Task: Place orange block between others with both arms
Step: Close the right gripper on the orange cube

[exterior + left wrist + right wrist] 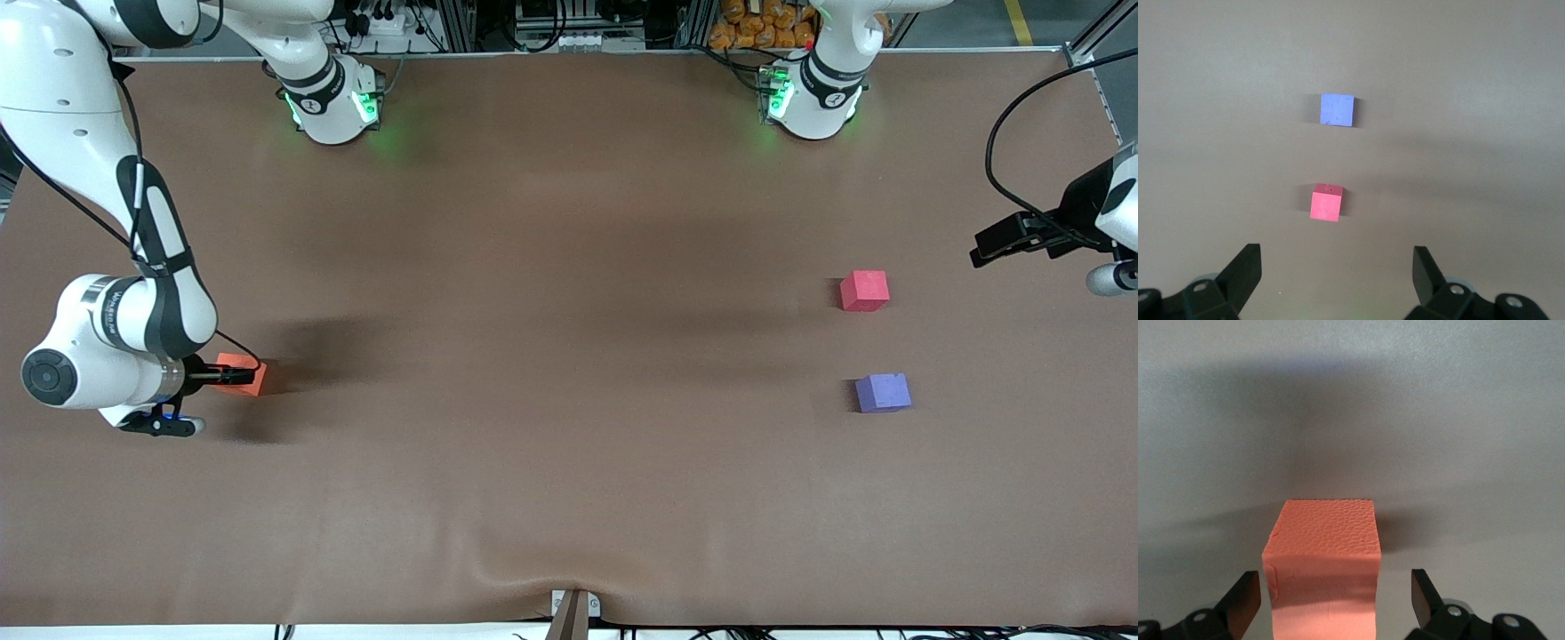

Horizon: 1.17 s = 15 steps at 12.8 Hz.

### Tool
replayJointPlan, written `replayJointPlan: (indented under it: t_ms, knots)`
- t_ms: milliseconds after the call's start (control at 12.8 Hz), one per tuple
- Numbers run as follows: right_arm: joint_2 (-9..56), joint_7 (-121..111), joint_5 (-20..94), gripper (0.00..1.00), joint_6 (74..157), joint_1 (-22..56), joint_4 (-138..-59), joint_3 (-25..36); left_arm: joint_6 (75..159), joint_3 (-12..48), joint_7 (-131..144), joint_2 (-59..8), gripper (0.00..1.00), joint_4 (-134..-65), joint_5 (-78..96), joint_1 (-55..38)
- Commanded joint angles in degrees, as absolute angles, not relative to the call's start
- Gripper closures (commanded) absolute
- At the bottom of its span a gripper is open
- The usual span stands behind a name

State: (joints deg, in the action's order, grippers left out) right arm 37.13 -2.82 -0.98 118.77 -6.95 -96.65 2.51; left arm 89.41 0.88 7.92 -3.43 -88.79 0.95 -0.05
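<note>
The orange block [244, 375] lies on the brown table near the right arm's end. My right gripper [233, 375] is low at it. In the right wrist view the block [1328, 547] stands between the open fingers [1245, 597], with a gap on each side. The others lie toward the left arm's end: the pinkish-red cube [864, 291], and the purple-blue cube [882, 392] nearer the front camera. My left gripper [1005, 240] hangs open and empty at that end of the table. In its wrist view the left gripper [1337, 267] points at the pinkish-red cube [1326, 203] and purple-blue cube [1337, 109].
The two green-lit arm bases [333, 107] [809, 98] stand along the table's edge farthest from the front camera. A small metal bracket [573, 609] sits at the edge nearest to it. The brown table cover [569, 356] stretches between the orange block and the other two cubes.
</note>
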Motion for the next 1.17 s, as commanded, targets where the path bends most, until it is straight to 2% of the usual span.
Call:
replayJointPlan:
  t_ms: [0,78,156,234,624,936,1092]
  knots:
    - [37.1,-3.2,-1.6,0.33,119.9,-6.9,-97.2,2.5,89.1,1.1,7.8,-3.4,0.00,-88.4,-0.2,-0.2]
    - [37.1,-2.5,-1.6,0.63,119.8,-6.8,-97.2,2.5,89.1,1.1,7.8,-3.4,0.00,-88.4,-0.3,-0.2]
    - [37.1,-2.5,-1.6,0.88,119.7,-6.8,-97.2,2.5,89.1,1.1,7.8,-3.4,0.00,-88.4,-0.2,-0.2]
    - [37.1,-2.5,-1.6,1.00,119.8,-6.9,-97.2,2.5,89.1,1.1,7.8,-3.4,0.00,-88.4,-0.2,-0.2]
    - [37.0,3.2,-1.4,1.00,119.2,-3.3,-94.3,2.3,89.1,1.0,7.8,-3.4,0.00,-88.4,-0.2,-0.2]
    - [37.2,12.7,3.4,1.00,119.2,8.5,-90.4,1.7,89.1,1.1,7.8,-3.4,0.00,-88.4,-0.2,-0.2]
    - [39.4,18.9,6.8,1.00,119.4,16.5,-86.6,1.7,89.1,1.0,7.8,-3.4,0.00,-88.5,-0.2,-0.2]
